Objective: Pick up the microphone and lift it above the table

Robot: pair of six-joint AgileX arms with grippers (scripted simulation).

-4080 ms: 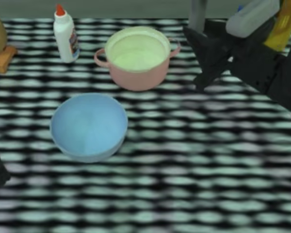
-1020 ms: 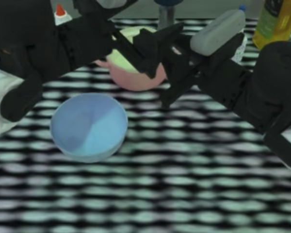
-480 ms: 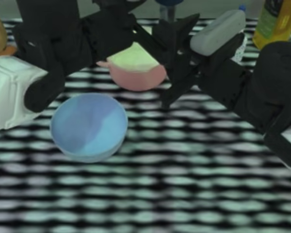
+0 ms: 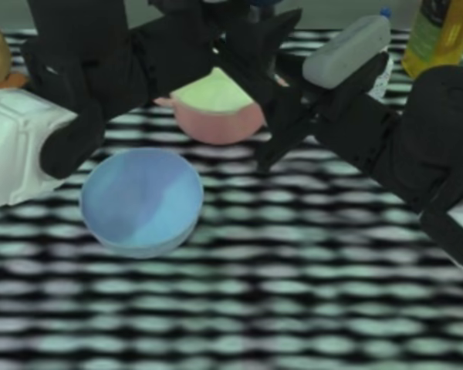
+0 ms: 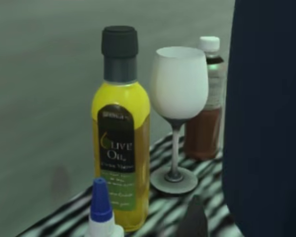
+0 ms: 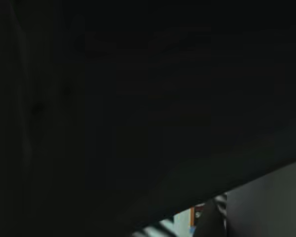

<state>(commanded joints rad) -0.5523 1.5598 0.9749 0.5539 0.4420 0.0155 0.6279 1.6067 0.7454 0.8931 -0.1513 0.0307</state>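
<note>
My left gripper (image 4: 243, 35) and right gripper (image 4: 282, 92) met at the table's (image 4: 293, 308) far edge; I could not tell either's grip. The microphone (image 5: 266, 118) loomed beside my left wrist camera, seemingly lifted, unconfirmed.

On the table (image 4: 293, 308) a bowl (image 4: 142, 202) is set left of centre, with a pot (image 4: 216, 112) behind it, partly covered by the left arm (image 4: 100, 69). The right arm (image 4: 401, 146) is stretched in from the right toward the pot. At the far right edge an oil bottle (image 5: 120, 133) is stood, a wine glass (image 5: 178, 98) beside it, a sauce bottle (image 5: 207, 103) behind the glass. The right wrist view is dark.
</note>
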